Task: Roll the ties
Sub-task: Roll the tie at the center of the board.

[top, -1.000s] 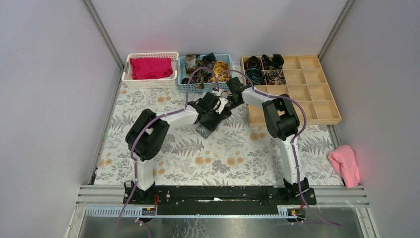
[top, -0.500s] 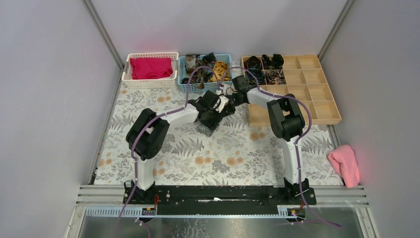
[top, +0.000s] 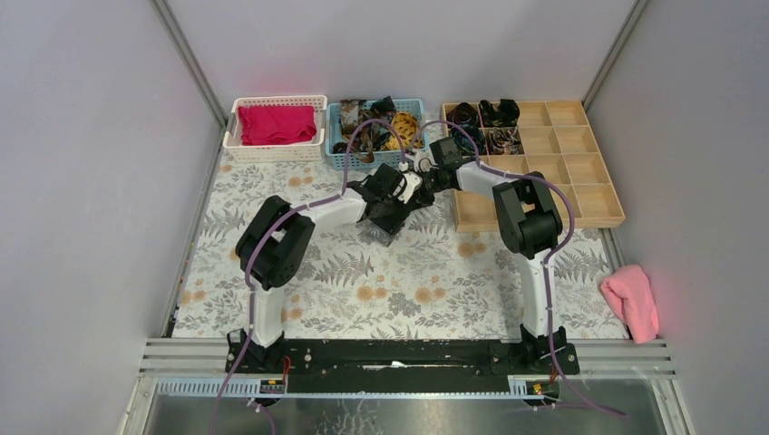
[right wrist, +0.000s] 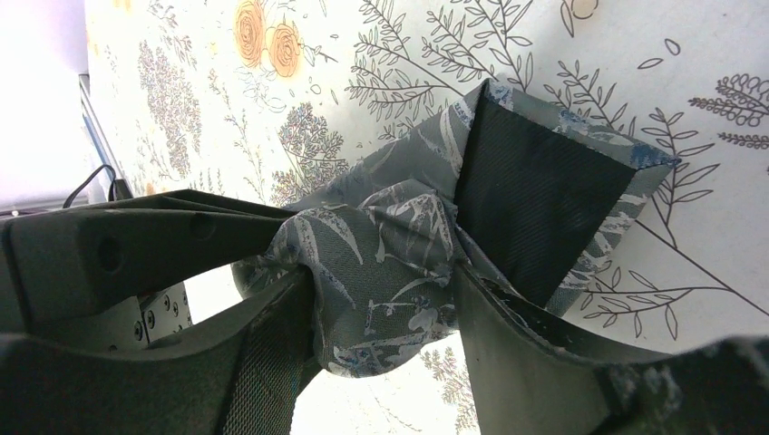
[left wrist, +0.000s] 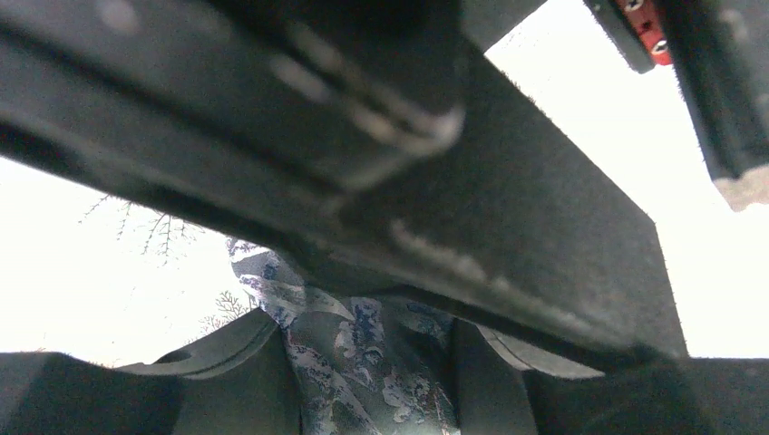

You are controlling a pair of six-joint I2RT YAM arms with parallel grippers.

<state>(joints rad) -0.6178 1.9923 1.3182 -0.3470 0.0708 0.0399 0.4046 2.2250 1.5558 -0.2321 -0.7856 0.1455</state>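
A grey tie with a pale leaf pattern [right wrist: 390, 249] is bunched between both grippers above the floral tablecloth; its wide end with black lining [right wrist: 535, 195] hangs toward the cloth. My right gripper [right wrist: 381, 308] is part open around the bunched fabric. My left gripper [left wrist: 363, 362] is part open around the same tie [left wrist: 363, 353], with the right arm's dark body close overhead. In the top view the two grippers meet near mid-table, the left [top: 392, 201] just below the right [top: 419, 177], and the tie's end [top: 379, 237] hangs under them. Rolled ties [top: 481, 125] sit in the wooden tray's far-left compartments.
A blue basket [top: 337, 136] of loose ties, one yellow-orange [top: 403, 127], stands at the back centre. A white basket with magenta cloth [top: 276, 124] is to its left. The wooden compartment tray [top: 562, 172] is at the back right. A pink cloth [top: 632, 299] lies off the mat at right.
The right gripper and forearm have shifted slightly back and right, toward the basket. The left gripper has followed a little, still joined at the tie.
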